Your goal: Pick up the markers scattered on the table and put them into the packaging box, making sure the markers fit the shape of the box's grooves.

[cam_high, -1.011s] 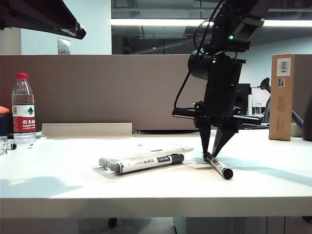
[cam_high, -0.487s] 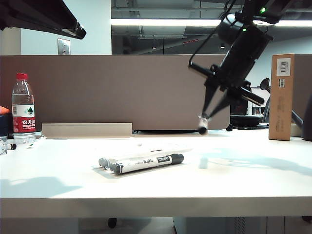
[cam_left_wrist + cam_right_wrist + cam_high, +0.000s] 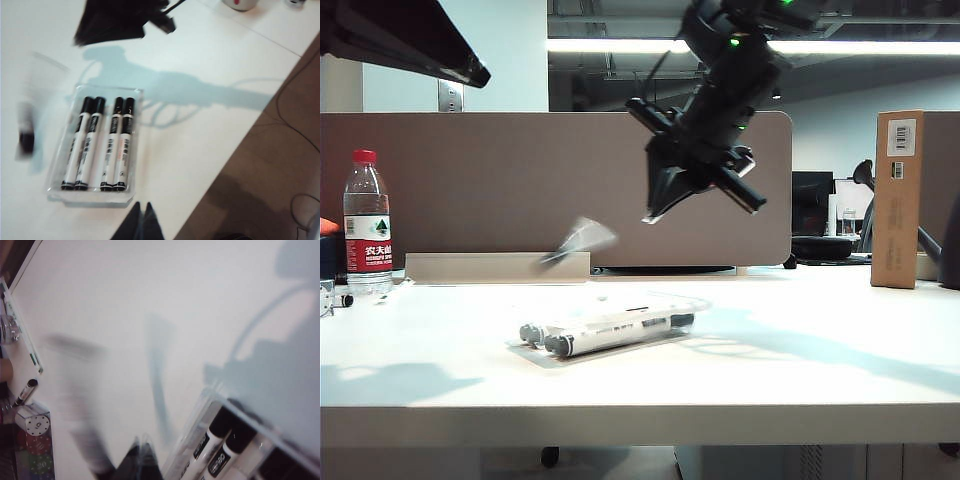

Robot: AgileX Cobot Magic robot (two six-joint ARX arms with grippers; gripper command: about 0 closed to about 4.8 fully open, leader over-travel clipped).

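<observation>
On the bench (image 3: pixel 820 370), mid-front: clear tray (image 3: pixel 695 300), lying flat. Four markers (image 3: pixel 100 145) inside it, side by side, parallel, black caps all at one end.

Right pincer (image 3: pixel 650 212) high above the bench, over the tray's far side, tilted, tips pointing down and to the left of the exterior view. Jaws narrow, closed together.

One loose marker (image 3: pixel 575 243) in the air, badly blurred, left of the pincer tips and above the bench. A gap seems to show between it and the tips, but contact cannot be judged through the blur.

Left pincer (image 3: pixel 142 222) above the bench off one short end of the tray, tips together, nothing between them.

Water bottle (image 3: pixel 367 225) far left, brown carton (image 3: pixel 900 200) far right.
</observation>
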